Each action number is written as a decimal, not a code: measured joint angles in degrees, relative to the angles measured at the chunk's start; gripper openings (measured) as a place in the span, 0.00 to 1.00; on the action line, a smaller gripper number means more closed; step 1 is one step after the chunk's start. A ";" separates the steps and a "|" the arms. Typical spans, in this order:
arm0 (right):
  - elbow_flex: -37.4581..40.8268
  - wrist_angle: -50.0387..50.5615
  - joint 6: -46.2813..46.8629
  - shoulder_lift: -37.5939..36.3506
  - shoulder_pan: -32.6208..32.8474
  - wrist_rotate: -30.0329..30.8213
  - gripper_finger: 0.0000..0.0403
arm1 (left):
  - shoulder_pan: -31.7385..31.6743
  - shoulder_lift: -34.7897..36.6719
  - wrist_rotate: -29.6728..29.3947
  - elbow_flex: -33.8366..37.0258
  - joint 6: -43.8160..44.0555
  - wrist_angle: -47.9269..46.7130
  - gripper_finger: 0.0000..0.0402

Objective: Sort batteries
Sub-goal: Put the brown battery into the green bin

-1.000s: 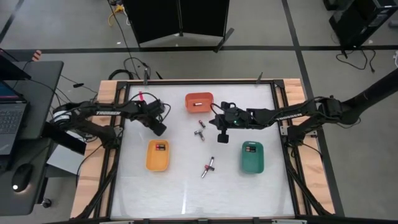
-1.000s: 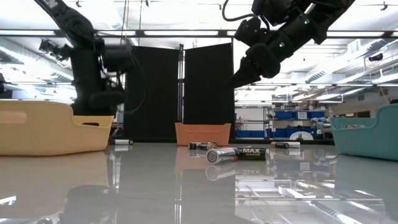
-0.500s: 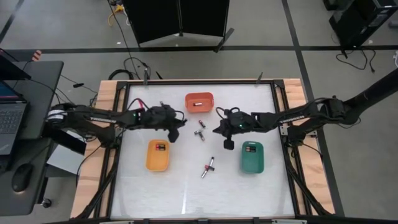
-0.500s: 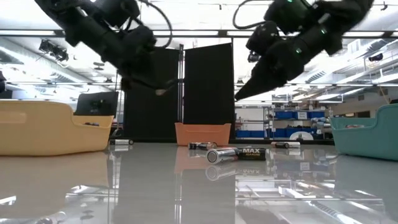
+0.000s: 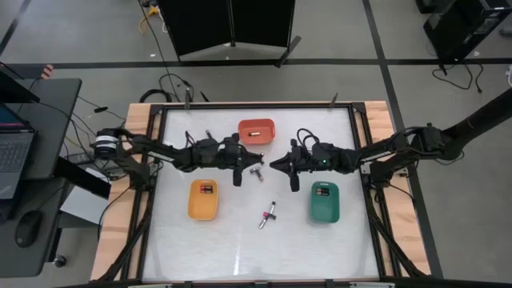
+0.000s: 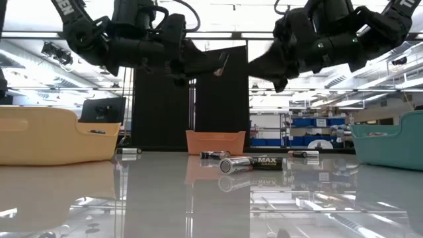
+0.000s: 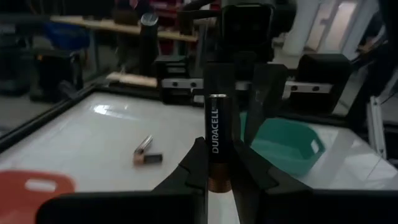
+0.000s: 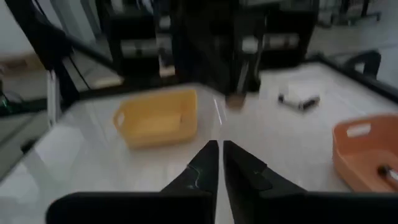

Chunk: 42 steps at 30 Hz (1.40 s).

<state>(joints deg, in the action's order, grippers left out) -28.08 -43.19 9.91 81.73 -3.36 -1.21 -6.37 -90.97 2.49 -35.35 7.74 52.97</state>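
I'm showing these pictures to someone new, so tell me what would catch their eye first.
First, the two dark arms meeting nose to nose above the table's middle, the left gripper holding a black-and-copper Duracell battery toward the right gripper. Next come the bright trays: orange tray at the far side, yellow tray on the left, green tray on the right.

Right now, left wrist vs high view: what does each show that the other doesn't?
Left wrist only: the left gripper is shut on an upright Duracell battery, label readable. High view only: the yellow tray and the pair of batteries between the arms. Both: the green tray and the orange tray.
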 joint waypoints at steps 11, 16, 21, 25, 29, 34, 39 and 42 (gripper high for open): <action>0.00 -14.83 0.61 0.00 0.00 0.04 0.33 | 0.00 -2.52 5.08 -0.09 -1.57 9.22 0.11; 0.00 -18.28 -0.51 0.00 0.00 0.09 0.38 | 0.00 -2.52 7.78 -2.97 -2.41 8.88 0.11; 0.00 -20.83 -1.09 0.02 0.00 0.07 0.37 | -0.34 -2.52 9.91 -7.01 -4.43 6.42 0.11; -0.02 -21.79 -2.44 0.02 0.02 0.07 0.37 | -1.17 -3.34 11.14 -9.78 -4.56 3.18 0.11; -0.04 -21.91 -2.60 0.02 0.02 -0.91 0.36 | -1.53 -6.34 12.28 -12.14 -4.04 3.01 0.11; -0.04 -22.04 -2.72 0.02 0.02 -1.31 0.27 | -1.51 -8.83 13.02 -14.14 -3.64 4.78 0.11; -0.09 -22.19 -4.62 0.02 0.00 -1.29 0.15 | -1.88 -8.83 13.85 -14.29 -2.95 5.26 0.11; -0.11 -22.15 -5.02 0.02 0.01 -1.13 0.15 | -1.90 -8.83 14.07 -14.29 -2.83 5.25 0.11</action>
<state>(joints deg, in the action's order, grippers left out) -28.18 -65.34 4.89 81.76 -3.35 -2.34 -8.27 -99.81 16.56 -49.65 4.91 58.22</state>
